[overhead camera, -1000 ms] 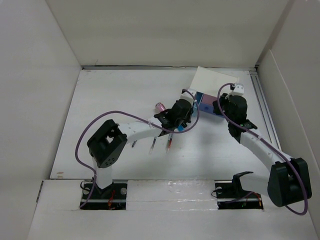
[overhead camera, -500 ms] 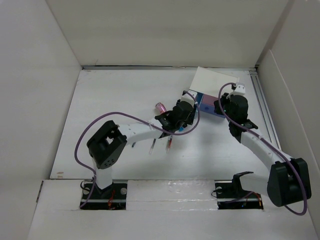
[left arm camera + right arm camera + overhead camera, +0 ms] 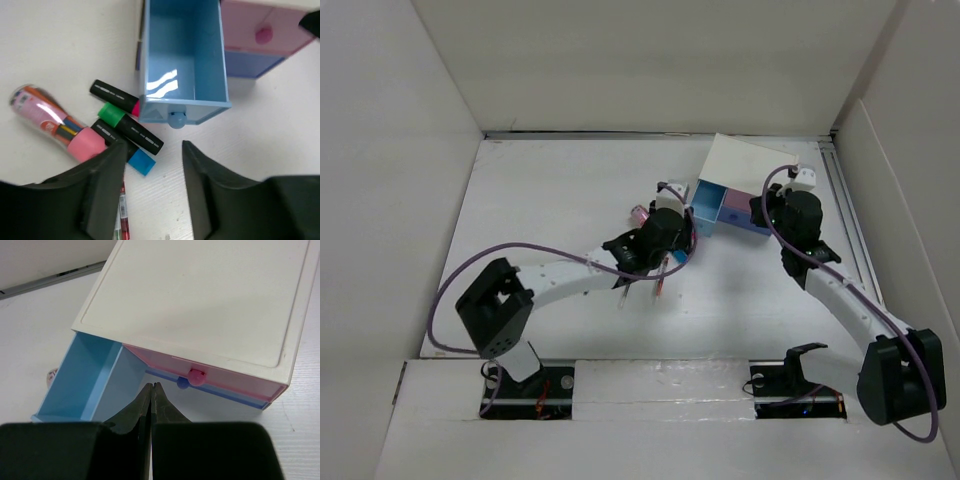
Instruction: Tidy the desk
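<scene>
L gripper (image 3: 152, 148) is held wide, empty — light-blue plastic drawer (image 3: 182, 55) at its 12 o'clock. R gripper (image 3: 151, 386) is pinched shut. Beneath both is seen the large flat matte-white desk (image 3: 540, 200).

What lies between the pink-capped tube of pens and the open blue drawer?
Left wrist view: a pink-capped marker, a green-capped marker and a blue-capped marker, all black-bodied.

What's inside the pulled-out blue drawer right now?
Nothing visible: the blue drawer shows only its bare floor with a glare. Its rear end is cut off in the left wrist view. The markers lie outside, by its front.
</scene>
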Robot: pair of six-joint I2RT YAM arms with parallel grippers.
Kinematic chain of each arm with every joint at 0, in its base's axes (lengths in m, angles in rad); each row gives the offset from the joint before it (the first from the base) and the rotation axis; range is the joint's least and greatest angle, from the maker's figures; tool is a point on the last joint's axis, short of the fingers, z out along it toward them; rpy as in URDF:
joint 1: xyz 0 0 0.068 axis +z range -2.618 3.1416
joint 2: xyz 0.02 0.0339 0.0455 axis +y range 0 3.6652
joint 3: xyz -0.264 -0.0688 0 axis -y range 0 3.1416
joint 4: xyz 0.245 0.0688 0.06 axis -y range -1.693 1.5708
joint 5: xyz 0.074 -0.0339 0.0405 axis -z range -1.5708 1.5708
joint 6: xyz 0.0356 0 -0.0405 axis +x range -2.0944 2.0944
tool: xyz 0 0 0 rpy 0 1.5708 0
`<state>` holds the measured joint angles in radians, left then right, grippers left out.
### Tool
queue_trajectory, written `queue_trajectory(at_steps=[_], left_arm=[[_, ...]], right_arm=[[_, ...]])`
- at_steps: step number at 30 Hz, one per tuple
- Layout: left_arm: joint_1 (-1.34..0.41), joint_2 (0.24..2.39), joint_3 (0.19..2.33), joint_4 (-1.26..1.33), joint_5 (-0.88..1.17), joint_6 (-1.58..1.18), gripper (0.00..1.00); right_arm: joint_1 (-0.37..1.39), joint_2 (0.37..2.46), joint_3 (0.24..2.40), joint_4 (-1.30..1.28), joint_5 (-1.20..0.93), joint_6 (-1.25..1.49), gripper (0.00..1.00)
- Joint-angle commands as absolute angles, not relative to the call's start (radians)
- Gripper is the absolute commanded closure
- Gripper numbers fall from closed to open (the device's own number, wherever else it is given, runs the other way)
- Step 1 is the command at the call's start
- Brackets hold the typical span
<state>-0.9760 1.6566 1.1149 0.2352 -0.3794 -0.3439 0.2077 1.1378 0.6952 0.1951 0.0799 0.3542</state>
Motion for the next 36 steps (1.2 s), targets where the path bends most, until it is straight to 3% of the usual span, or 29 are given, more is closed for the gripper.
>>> queue_trajectory(at_steps=[1, 5, 9, 15, 21, 31, 36], left_arm=[[-0.982, 1.490, 1.045, 0.310, -0.514, -0.445, 0.59], [-0.951, 1.434, 0.991, 0.191, -0.614, -0.658, 0.61], [-0.928, 1.549, 1.054, -0.074, -0.630, -0.894, 0.58], [-0.928, 1.756, 1.262, -0.300, -0.650, -1.006, 0.55], [-0.904, 1.730, 1.223, -0.192, -0.629, -1.012, 0.51], [-0.845, 1.778, 1.193, -0.135, -0.568, -0.980, 0.52], [-0.827, 1.815, 1.203, -0.088, -0.523, -0.957, 0.51]], right_arm=[[0.199, 1.109, 0.710, 0.238, 0.066, 0.344, 0.98], [0.199, 1.104, 0.709, 0.238, 0.054, 0.347, 0.98], [0.199, 1.097, 0.706, 0.238, 0.049, 0.347, 0.98], [0.199, 1.092, 0.701, 0.236, 0.038, 0.344, 1.00], [0.209, 1.078, 0.693, 0.235, 0.023, 0.342, 1.00], [0.229, 1.091, 0.701, 0.241, 0.020, 0.342, 1.00], [0.261, 1.091, 0.704, 0.250, 0.029, 0.333, 0.88]])
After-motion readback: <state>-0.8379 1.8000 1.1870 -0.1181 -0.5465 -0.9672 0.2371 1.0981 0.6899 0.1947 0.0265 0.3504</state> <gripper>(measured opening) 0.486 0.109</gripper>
